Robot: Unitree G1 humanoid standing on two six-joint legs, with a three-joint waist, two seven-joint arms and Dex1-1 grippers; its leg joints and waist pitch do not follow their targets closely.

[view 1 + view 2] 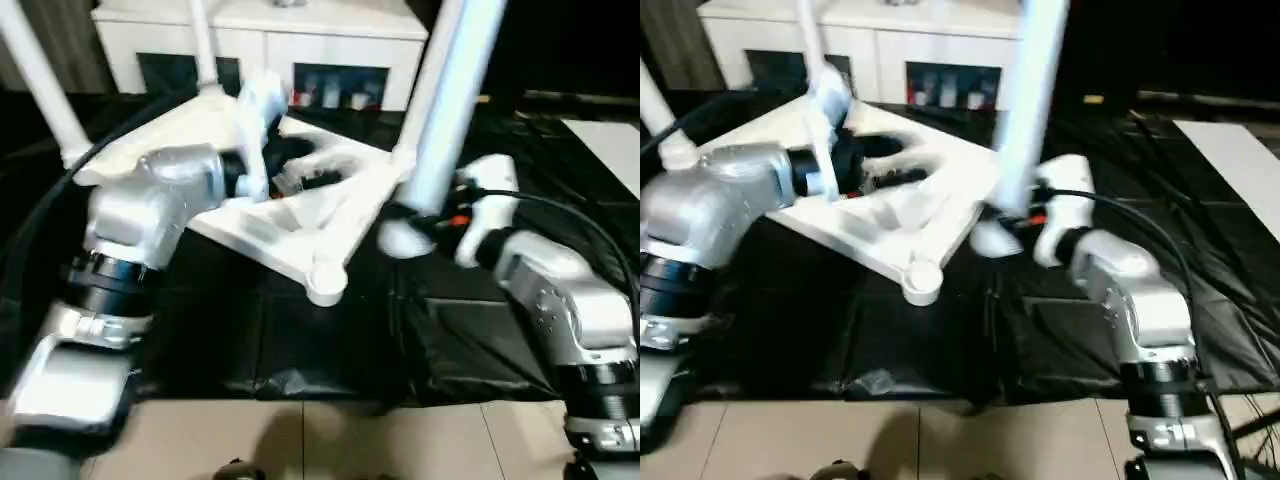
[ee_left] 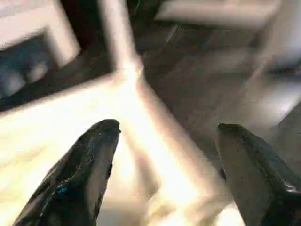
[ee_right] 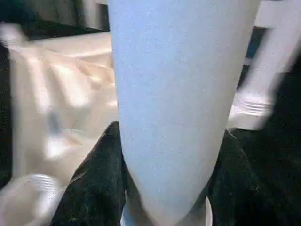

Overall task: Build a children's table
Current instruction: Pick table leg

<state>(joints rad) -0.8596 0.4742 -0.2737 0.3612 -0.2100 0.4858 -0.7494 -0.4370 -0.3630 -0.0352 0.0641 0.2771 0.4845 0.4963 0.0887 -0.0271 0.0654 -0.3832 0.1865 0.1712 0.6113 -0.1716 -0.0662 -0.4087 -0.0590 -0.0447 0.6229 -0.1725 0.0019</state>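
And here's the children's table (image 1: 300,225), flipped belly-up on the black sheet (image 1: 330,345) that covers the floor, all white plastic, smooth and a bit glossy, its ribbed underside facing the ceiling. It sits skewed, one round corner socket (image 1: 326,284) pointing toward the robot, and that socket is vacant, a plain ringed cup. Behind the table stands a white cabinet (image 1: 260,45) with dark glass doors (small bottles blur behind the panes).

Legs now! Two slim tube legs rise from the table's far side, one at the left corner (image 1: 40,85), one at the back corner (image 1: 203,45), both straight, round and tapering. The big one is a loose leg in front of the one at the table's right corner, a fat pale tube standing nearly upright, leaning slightly, its lower end out over the black sheet beside the table.

The right gripper (image 3: 164,188) has that leg clamped: in the right wrist view the black fingers (image 3: 94,183) press either side of the tube, matte against its sheen. The silver forearm (image 1: 560,300) reaches in from the table's right.

Over the table's middle, the left gripper (image 2: 164,136) is spread wide, grasping nothing; its two tapered black fingers (image 2: 89,165) stand well apart above the bright ribbed plastic. Whether they touch the surface, I can't tell.
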